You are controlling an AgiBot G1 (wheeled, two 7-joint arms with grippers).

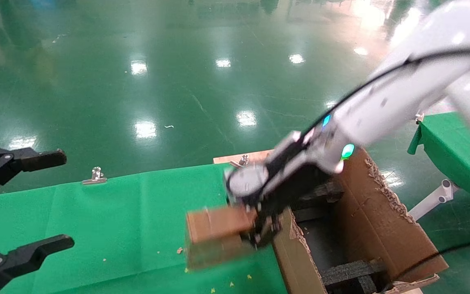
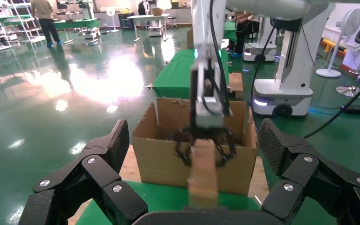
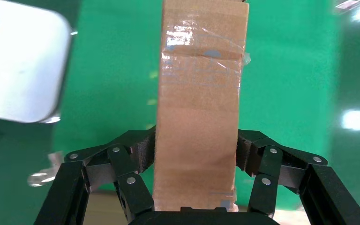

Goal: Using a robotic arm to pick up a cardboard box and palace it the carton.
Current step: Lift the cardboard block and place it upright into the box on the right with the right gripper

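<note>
The small brown cardboard box (image 1: 216,234) with clear tape hangs above the green tabletop, just left of the carton. My right gripper (image 1: 261,228), on the white robotic arm (image 1: 386,106), is shut on it; in the right wrist view both pads press the cardboard box (image 3: 199,103) between the jaws of the right gripper (image 3: 196,152). The large torn-rimmed carton (image 1: 375,220) stands at the table's right end with black foam inside. From the left wrist view the cardboard box (image 2: 203,171) is in front of the carton (image 2: 159,157). My left gripper (image 1: 27,204) stays open at the far left.
A green cloth covers the table (image 1: 108,228), held by a metal clip (image 1: 95,175) at its far edge. Small cardboard crumbs lie on the cloth near the box. Another green table (image 1: 455,151) stands to the right, with glossy green floor behind.
</note>
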